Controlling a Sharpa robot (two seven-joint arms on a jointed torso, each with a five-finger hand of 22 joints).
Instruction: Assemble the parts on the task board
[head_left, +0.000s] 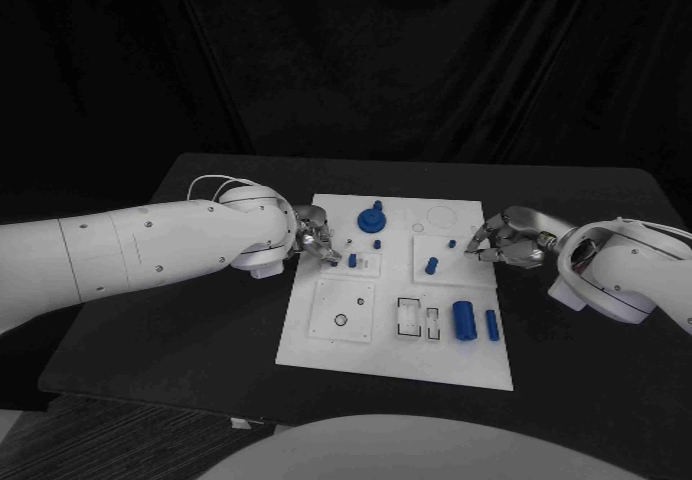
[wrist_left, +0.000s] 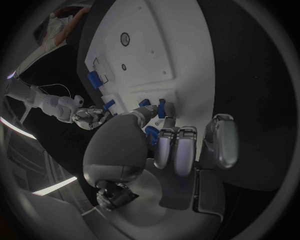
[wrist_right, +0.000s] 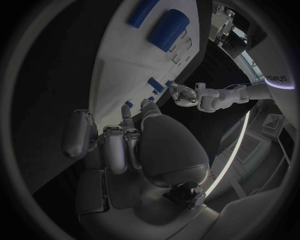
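The white task board lies in the middle of the table. On it stand a blue round knob, small blue pegs, a thick blue cylinder and a slim one. My left hand hovers at the board's left edge. Its thumb reaches to a small peg, and its index finger touches it too. My right hand is at the board's right edge, with a fingertip close to a small peg. The small blue peg shows between my left thumb and index finger; nothing shows in my right hand.
The board carries a black ring on a square at its near left and rectangular slots beside the thick cylinder. Bare black table surrounds the board on all sides.
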